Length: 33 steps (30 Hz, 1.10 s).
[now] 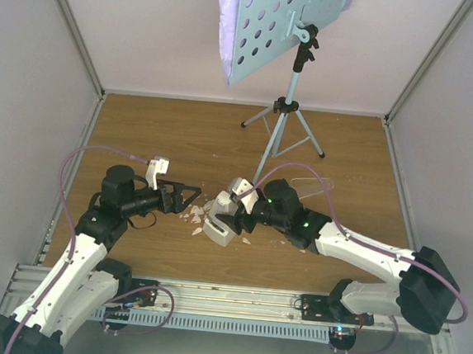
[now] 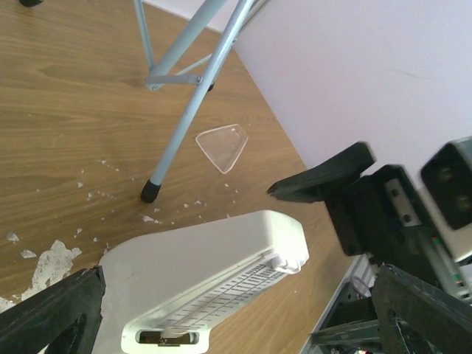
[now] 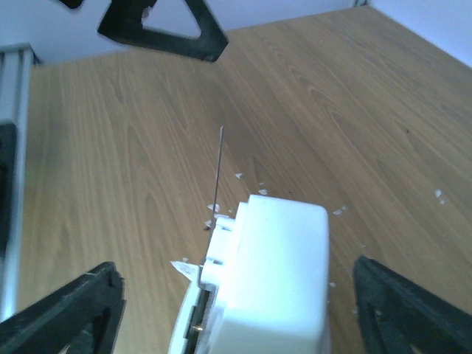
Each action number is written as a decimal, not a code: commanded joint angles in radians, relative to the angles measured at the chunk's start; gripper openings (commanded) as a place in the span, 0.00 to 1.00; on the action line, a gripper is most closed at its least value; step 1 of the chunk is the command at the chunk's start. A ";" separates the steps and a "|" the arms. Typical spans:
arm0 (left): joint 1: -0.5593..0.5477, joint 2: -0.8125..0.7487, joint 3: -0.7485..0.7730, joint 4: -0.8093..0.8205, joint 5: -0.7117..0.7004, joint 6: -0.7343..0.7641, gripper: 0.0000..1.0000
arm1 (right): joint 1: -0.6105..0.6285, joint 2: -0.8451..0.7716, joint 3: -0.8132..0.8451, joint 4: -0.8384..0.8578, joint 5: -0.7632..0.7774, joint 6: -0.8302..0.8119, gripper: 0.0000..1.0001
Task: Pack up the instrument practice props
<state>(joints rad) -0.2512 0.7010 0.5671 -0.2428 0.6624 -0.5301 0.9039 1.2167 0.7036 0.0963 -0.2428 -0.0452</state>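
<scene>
Metronome [image 1: 220, 225] stood upright on the table [image 1: 346, 153], between the right gripper's [image 3: 236, 313] spread jaws, unclamped. Left gripper [image 1: 187, 196], jaws apart, sat just beside.

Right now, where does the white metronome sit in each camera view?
Top external: metronome standing near the centre of the table.
Left wrist: metronome at bottom centre, upright.
Right wrist: metronome at bottom centre, close up.
Shared landmark: white crumbs on the wood beside it.
</scene>
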 commanded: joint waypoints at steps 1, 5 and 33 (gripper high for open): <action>0.006 0.035 -0.058 0.132 0.083 -0.022 0.99 | -0.003 -0.084 -0.057 0.131 0.013 0.063 0.99; 0.003 0.081 -0.084 0.217 0.144 -0.049 0.99 | -0.003 -0.102 -0.127 0.214 0.006 0.117 1.00; -0.123 0.211 -0.157 0.408 0.238 -0.040 0.80 | 0.034 0.085 -0.280 0.601 0.175 0.139 0.99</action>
<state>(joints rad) -0.3569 0.9173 0.4347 0.0586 0.8707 -0.5587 0.9298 1.2900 0.4248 0.6163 -0.1081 0.0841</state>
